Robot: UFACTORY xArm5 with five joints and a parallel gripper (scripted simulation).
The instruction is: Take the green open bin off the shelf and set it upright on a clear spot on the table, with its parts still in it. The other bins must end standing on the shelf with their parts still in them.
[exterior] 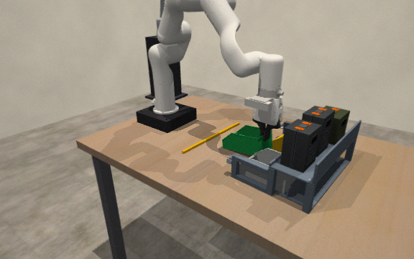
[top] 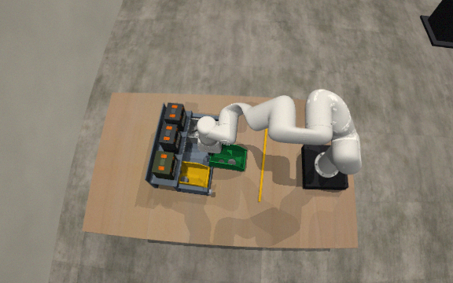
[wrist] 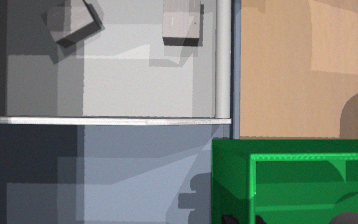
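The green open bin stands upright just in front of the shelf, beside the yellow bin. Dark round parts show inside the green bin. My gripper reaches down at the bin's shelf-side wall, its fingers straddling that wall and shut on it. In the top view my wrist hides the fingers. A grey open bin with two grey blocks stands on the shelf's front row.
Three dark closed bins with orange marks stand on the shelf's back row. A thin yellow strip lies on the table between the green bin and the black robot base.
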